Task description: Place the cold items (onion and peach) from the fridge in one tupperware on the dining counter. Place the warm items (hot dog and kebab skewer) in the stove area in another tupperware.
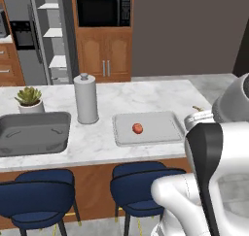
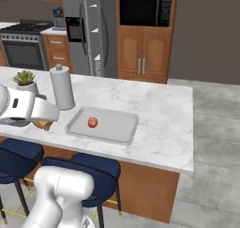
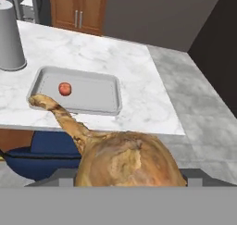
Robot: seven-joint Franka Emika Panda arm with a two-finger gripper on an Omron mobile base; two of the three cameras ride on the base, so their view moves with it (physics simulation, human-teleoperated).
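A brown papery onion (image 3: 125, 159) with a long dry stalk sits between the fingers of my gripper (image 3: 127, 175), which is shut on it. In the right base view the gripper (image 2: 41, 123) holds the onion (image 2: 42, 125) over the counter's near edge, left of the tupperware (image 2: 117, 124). The shallow grey tupperware (image 1: 158, 126) lies on the marble dining counter with the small red-orange peach (image 1: 137, 128) inside. In the hand view the peach (image 3: 65, 88) rests in the tupperware (image 3: 97, 92) ahead of the onion. The hot dog and kebab skewer are out of view.
A grey paper-towel roll (image 1: 86, 98) stands left of the tupperware, beside a dark grey roasting pan and a potted plant (image 1: 30, 98). Blue stools (image 1: 141, 181) line the counter's near side. An open fridge (image 1: 48, 36) and a stove (image 2: 23, 44) stand at the back.
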